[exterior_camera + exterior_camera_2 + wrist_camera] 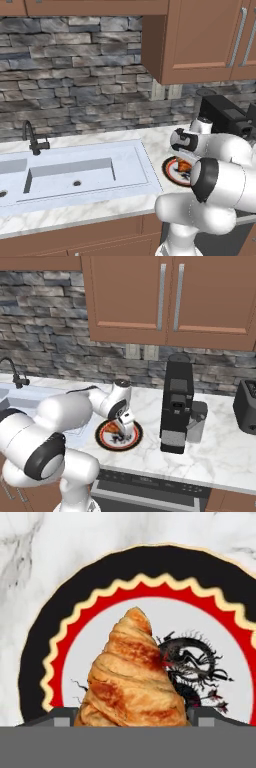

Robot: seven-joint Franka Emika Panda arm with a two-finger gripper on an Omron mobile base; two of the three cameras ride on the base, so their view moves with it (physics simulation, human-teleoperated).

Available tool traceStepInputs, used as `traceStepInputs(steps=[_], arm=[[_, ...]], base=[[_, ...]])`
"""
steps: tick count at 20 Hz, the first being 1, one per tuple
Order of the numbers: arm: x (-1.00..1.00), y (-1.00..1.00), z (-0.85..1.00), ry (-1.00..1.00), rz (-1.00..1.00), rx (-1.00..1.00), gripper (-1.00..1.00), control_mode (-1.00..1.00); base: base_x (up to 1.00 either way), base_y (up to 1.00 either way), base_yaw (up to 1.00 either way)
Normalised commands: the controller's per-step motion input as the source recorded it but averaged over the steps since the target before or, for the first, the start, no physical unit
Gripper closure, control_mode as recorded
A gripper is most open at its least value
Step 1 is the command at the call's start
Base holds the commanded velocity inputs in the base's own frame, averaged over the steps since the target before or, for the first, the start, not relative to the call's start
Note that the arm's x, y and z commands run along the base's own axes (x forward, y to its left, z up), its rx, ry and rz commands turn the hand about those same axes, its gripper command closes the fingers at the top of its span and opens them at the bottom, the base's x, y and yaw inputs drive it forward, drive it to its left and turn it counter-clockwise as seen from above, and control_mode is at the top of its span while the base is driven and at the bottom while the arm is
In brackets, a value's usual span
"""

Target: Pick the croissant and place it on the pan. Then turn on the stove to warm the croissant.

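Note:
The croissant (132, 672), golden brown and ridged, lies on a round plate with a black and red rim (100, 572) on the marble counter. My gripper (132, 719) is down over the plate, and both fingertips (65, 717) press against the croissant's sides, shut on it. From the base, the croissant (184, 165) shows as an orange patch under the hand (186, 145), on the plate (107, 443) just right of the sink. The pan and the stove are out of view.
A black coffee machine (176, 401) stands close to the right of the plate, with a dark toaster (247, 406) farther right. To the left lie the sink (75, 170) and its faucet (32, 137). Wall cabinets (165, 301) hang overhead.

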Motion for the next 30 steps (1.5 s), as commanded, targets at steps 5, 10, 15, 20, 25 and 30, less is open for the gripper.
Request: traceStepInputs(steps=[5,10,15,20,25,30], arm=[[-0.19,0.00,0.74,0.00,0.00,0.00,1.00,-1.00],[-0.16,0.10,0.66,0.00,0.02,0.00,1.00,-1.00],[-0.35,0.22,0.35,0.00,0.08,-0.01,1.00,-1.00],[-0.38,0.28,0.28,0.00,0.13,0.00,1.00,-1.00],[-0.44,0.18,0.27,0.00,0.17,0.00,1.00,-1.00],[-0.42,0.17,0.22,-0.06,0.18,0.00,1.00,-1.00]], base=[[0.00,0.00,0.00],[0.00,0.00,0.00],[0.00,0.00,0.00],[0.00,0.00,0.00],[0.00,0.00,0.00],[0.00,0.00,0.00]])
